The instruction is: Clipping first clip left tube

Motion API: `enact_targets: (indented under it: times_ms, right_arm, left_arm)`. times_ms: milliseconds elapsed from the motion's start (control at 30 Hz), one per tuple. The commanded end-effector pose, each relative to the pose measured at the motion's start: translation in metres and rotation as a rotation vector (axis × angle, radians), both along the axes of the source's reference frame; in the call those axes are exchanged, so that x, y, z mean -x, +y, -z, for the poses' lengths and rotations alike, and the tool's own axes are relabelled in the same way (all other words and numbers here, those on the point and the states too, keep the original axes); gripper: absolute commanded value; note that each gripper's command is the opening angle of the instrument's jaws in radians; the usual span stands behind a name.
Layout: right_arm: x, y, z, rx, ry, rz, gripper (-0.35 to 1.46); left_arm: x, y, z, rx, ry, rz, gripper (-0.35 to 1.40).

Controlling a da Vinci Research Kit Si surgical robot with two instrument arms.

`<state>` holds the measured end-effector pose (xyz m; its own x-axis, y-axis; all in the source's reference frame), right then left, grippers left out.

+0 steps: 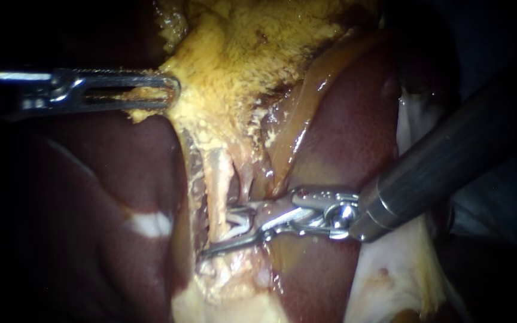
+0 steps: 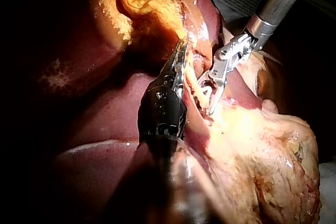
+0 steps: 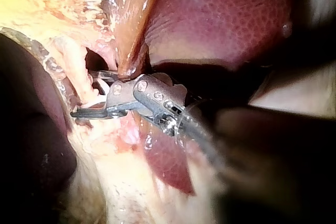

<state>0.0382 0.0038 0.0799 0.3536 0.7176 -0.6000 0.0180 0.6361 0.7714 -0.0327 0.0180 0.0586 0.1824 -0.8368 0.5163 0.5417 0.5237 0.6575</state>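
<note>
My left instrument (image 1: 172,90) comes in from the left, its jaws shut on the yellow, fatty edge of the gallbladder (image 1: 240,54) and holding it taut. Below that a pale tube (image 1: 218,185) runs down between the liver lobes. My right instrument (image 1: 234,230) reaches in from the right. Its jaws stand open astride this tube, one on each side, and a pale V-shaped clip (image 1: 242,224) shows in the gap. The right wrist view shows the same jaws (image 3: 89,94) around the tube (image 3: 79,72). In the left wrist view the right instrument (image 2: 212,95) lies just beside the left instrument (image 2: 181,61).
Dark red liver (image 1: 354,119) lies to the right of the tube, with another lobe (image 1: 91,209) to the left. A tan strand (image 1: 297,113) runs along the liver edge above the right instrument. Pale fatty tissue (image 1: 390,281) sits under its shaft.
</note>
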Motion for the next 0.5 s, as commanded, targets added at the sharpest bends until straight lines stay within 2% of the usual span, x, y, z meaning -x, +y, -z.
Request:
enact_targets:
  times_ms: [33, 133, 233, 500]
  right_arm:
    - [0.0000, 0.0000, 0.0000, 0.000, 0.000, 0.000, 0.32]
    - [0.0001, 0.0000, 0.0000, 0.000, 0.003, 0.000, 0.11]
    - [0.0002, 0.0000, 0.0001, 0.000, 0.003, 0.001, -0.33]
    - [0.0004, 0.0000, 0.0001, 0.003, -0.001, -0.006, -0.35]
  left_arm:
    - [0.0000, 0.0000, 0.0000, 0.000, -0.001, -0.001, -0.35]
    - [0.0000, 0.0000, 0.0000, 0.000, -0.001, -0.001, -0.35]
    - [0.0000, 0.0000, 0.0000, 0.000, -0.001, -0.001, -0.35]
    - [-0.0001, 0.0000, 0.0000, 0.000, -0.001, -0.002, -0.35]
